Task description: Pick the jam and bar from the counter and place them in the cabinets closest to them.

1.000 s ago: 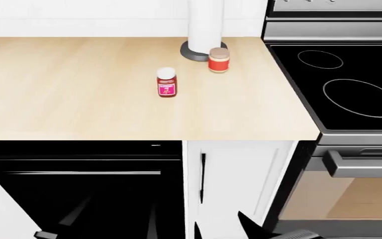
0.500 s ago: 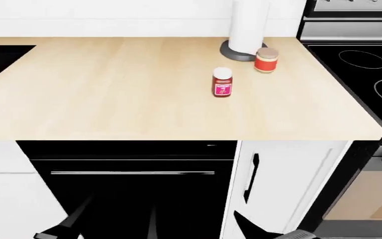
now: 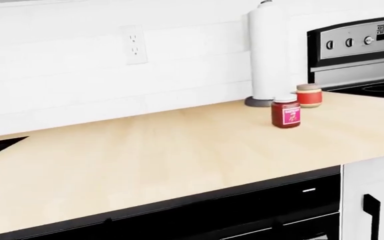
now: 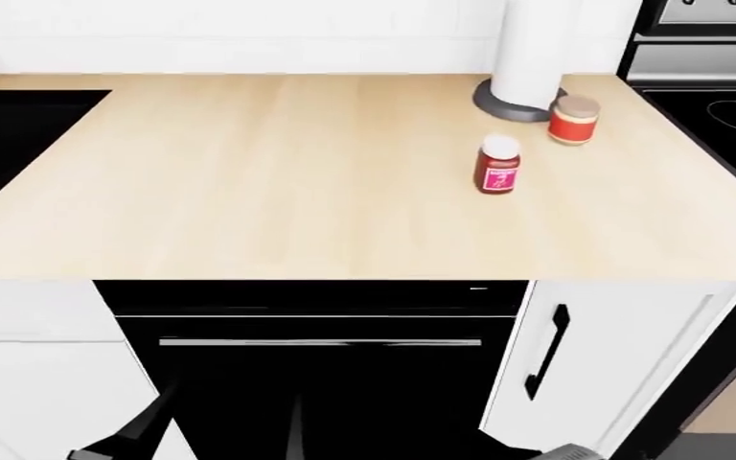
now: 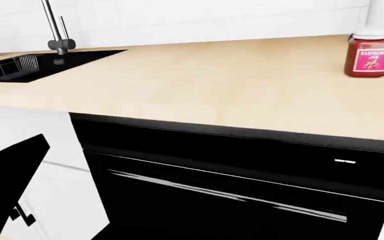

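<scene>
The jam [image 4: 498, 165] stands upright on the tabletop [image 4: 253, 182], just before the paper-towel roll [image 4: 528, 53]; both arms' fingers show, open and empty; approach squarely, keeping clear of the tan-lidded jar [image 4: 575, 120].

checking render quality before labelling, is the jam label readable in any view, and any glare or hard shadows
Right wrist view: the dark-red glass jam jar with white lid is sharp and its label readable. Head view: jar small, label text unreadable. Left wrist view: the same. All views: flat, even lighting on the beige wood-grain counter, no glare, only faint shadows.
</scene>
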Motion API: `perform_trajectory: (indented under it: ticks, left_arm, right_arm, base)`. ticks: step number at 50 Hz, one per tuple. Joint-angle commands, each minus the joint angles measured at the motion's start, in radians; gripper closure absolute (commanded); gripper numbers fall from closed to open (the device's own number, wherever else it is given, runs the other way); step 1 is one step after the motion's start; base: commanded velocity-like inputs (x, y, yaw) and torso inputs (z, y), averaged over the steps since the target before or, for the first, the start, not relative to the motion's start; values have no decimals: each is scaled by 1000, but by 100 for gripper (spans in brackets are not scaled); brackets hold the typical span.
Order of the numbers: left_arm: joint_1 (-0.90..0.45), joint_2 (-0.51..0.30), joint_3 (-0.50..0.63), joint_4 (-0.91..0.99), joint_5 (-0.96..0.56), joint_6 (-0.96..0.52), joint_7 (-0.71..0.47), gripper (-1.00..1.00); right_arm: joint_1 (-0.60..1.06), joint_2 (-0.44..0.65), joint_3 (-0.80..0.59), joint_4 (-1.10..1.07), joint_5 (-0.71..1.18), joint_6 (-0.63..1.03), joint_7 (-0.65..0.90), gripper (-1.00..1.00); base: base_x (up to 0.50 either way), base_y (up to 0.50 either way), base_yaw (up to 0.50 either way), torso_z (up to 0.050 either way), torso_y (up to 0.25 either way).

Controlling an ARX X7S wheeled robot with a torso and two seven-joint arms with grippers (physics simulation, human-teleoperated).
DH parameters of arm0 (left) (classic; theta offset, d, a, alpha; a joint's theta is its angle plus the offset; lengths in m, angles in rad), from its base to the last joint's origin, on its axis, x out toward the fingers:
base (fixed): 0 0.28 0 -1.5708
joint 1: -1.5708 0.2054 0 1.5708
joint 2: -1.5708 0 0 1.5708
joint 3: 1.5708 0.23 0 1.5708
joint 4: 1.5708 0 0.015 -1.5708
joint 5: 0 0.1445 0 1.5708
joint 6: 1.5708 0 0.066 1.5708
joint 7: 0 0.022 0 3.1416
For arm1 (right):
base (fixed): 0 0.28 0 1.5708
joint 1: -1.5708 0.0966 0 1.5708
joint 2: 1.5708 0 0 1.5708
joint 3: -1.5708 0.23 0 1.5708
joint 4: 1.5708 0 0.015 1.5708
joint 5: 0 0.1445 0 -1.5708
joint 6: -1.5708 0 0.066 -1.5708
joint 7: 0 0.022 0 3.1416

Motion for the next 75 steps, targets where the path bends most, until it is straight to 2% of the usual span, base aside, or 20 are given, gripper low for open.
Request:
perform_trajectory:
  ticks: [1,48,69,75]
  left_arm:
    - [0,4,0,-16,-1,10,9,-100]
    - [11,-2,-3,-7,2,16,13,-100]
    - [17,-1,-5,-20,1,28,18,-100]
    - [17,0,-7,-21,-1,30,19,-100]
  right_arm:
    - [10,17,-20,3,-17,-23,-34,-100]
    - [29,26,-39,-16,15,-1,1,-100]
    - [26,31,-41,-9,25,-30,-7,-100]
    - [48,46,-18,-50,57,4,23,-100]
  base:
    - [500,0,0,0,0]
    - [500,0,0,0,0]
    - [60,0,0,0,0]
    - [0,0,0,0,0]
